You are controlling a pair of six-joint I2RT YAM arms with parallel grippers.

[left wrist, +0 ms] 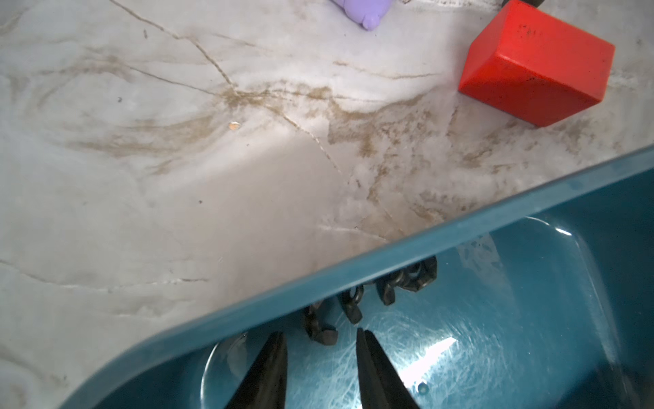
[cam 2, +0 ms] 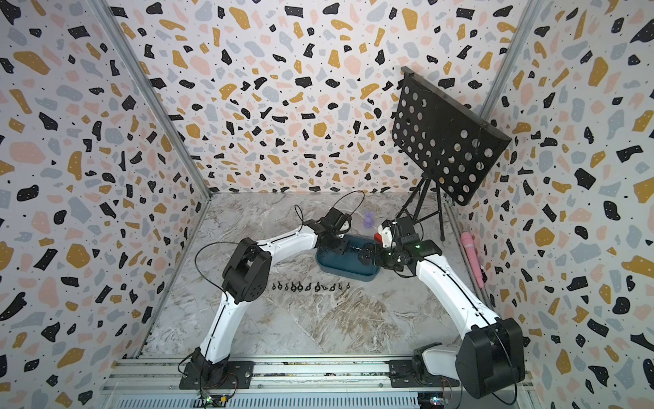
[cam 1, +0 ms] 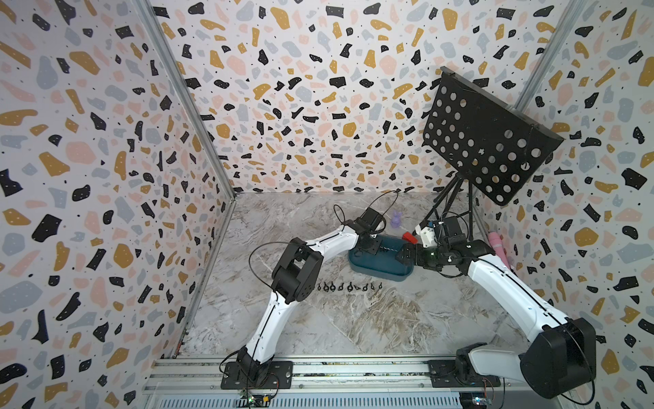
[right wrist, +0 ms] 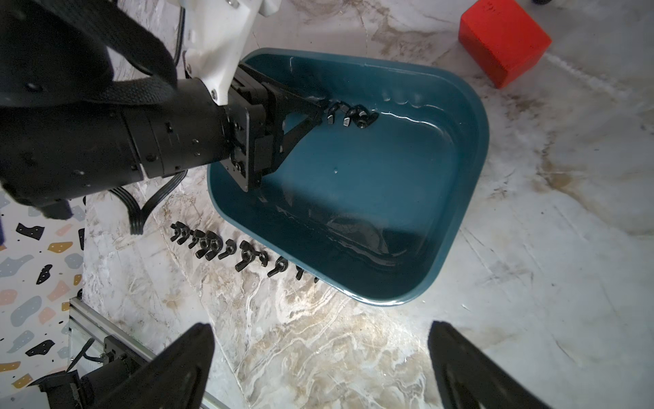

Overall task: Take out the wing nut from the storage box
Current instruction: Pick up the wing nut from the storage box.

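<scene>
Mounting rail (cam 1: 354,370): nearest item, carrying both arm bases.

Tabletop (cam 1: 354,325): marbled, and bears everything below.

Perforated black stand (cam 1: 485,138): back right corner, well apart from your work.

Storage box (right wrist: 371,184): teal tub in mid-tabletop, between the two arms. Nothing pins it down.

Right end effector (right wrist: 322,329): jaws spread wide and empty. It hangs near the box's end without gripping it.

Left end effector (left wrist: 320,341): dipped inside the box by its back wall. Jaws are partly parted and clamped on nothing, with the tips just short of the nearest nut.

Pink handle-shaped item (cam 1: 499,248): lies along the right wall.

Red block (left wrist: 531,70): outside the box, just beside its back corner.

Purple figure (cam 1: 396,220): behind the box.

Wing nuts, already out (right wrist: 226,248): a row on the tabletop in front of the box.

Wing nuts, remaining (right wrist: 350,117): a few, touching one another and huddled against the back wall under the rim.

Hazards for you:
- Closing here may catch two nuts at once, since they touch.
- The tips may nudge the nearest nut along the wall instead of straddling it.
- A finger may snag the rim on lifting.
- The unheld box may slide or tip under any sideways push, scattering the row.
</scene>
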